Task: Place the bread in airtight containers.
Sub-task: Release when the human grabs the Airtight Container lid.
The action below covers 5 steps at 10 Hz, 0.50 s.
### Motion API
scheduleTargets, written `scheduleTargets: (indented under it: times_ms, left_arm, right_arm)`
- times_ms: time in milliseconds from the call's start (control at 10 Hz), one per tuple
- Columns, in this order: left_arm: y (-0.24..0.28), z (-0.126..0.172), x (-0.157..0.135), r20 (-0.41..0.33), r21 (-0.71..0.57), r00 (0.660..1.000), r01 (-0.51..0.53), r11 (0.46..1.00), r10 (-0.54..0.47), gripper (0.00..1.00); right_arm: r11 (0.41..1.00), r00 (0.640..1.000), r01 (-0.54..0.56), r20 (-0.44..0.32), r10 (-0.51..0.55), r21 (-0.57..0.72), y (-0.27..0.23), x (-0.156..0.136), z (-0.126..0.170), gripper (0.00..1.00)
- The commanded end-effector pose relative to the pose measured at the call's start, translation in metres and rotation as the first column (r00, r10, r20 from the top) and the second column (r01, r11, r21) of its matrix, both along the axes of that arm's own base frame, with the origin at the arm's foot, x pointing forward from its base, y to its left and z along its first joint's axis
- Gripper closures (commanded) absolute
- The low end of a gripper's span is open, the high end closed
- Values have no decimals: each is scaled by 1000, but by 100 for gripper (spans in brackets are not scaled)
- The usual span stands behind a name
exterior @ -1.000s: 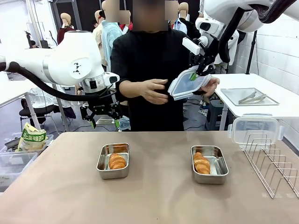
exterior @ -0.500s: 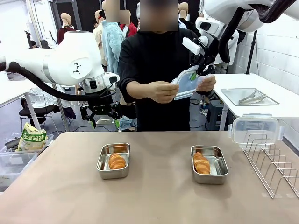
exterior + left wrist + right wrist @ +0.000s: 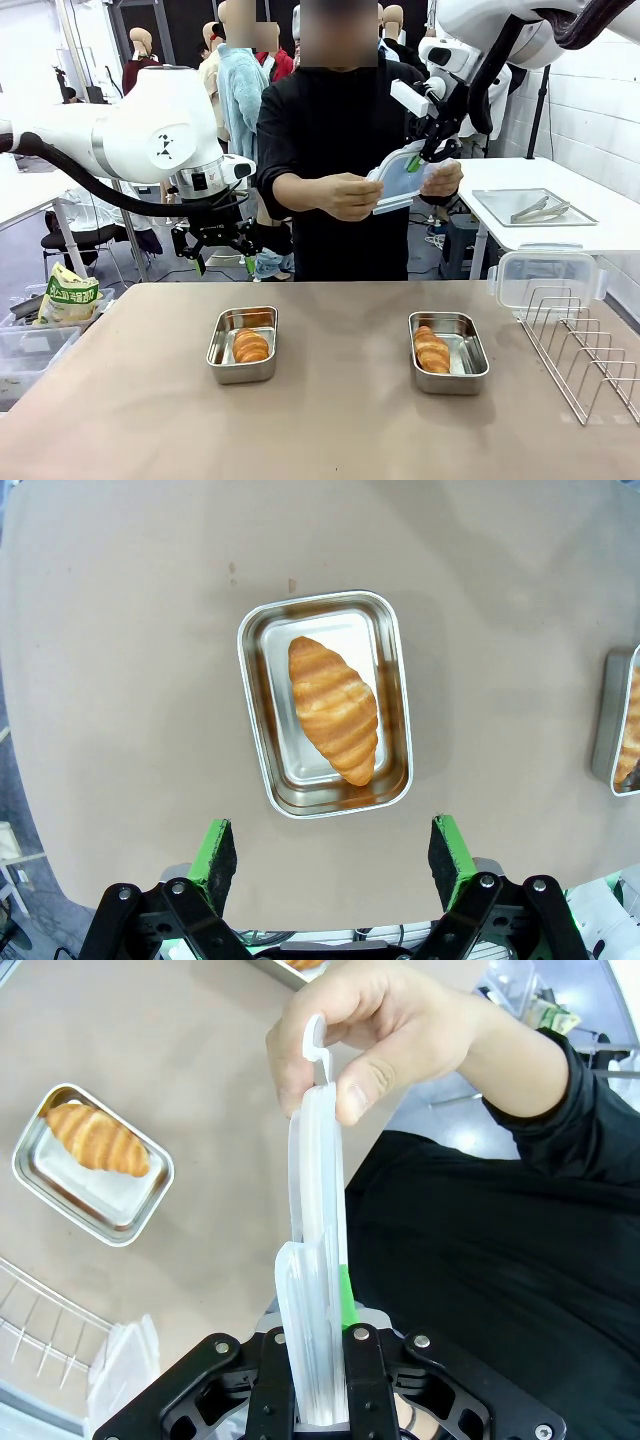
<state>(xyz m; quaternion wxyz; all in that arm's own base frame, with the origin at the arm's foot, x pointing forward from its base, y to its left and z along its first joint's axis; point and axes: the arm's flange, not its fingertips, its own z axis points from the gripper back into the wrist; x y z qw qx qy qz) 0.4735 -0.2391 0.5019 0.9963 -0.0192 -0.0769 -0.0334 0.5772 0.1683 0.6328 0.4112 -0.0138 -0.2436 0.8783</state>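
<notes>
Lidding looks to be the step in hand. The left gripper (image 3: 330, 830) hangs with fingers spread. Just ahead of its fingertips sits an open steel container (image 3: 395, 710) with a croissant-like roll (image 3: 333, 710) already inside. The right gripper (image 3: 318, 1360) is clamped on one end of a clear plastic lid (image 3: 315, 1190), high off the table (image 3: 180, 1080), and a person's hand (image 3: 385, 1035) pinches the far end, straight out from the jaws. Next, I reckon, one holder must let go, then the lid goes down square on a rim.

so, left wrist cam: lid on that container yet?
No, the container sits open on the table with the bread uncovered inside it.
</notes>
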Motion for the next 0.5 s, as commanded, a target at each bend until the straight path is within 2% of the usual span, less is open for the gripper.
scheduleTargets:
  times_ms: [0, 200, 400]
  left_arm:
    - [1, 2, -1, 8, 12, 1000, -5, 1000, 5, 0]
    - [1, 2, -1, 8, 12, 1000, -5, 1000, 5, 0]
    - [1, 2, -1, 8, 12, 1000, -5, 1000, 5, 0]
  right_arm:
    - [1000, 1000, 15, -2, -15, 2, 0, -6, -3, 100]
    - [1000, 1000, -20, -14, 20, -5, 2, -1, 1, 100]
    - [999, 999, -39, -6, 39, -14, 4, -2, 1, 64]
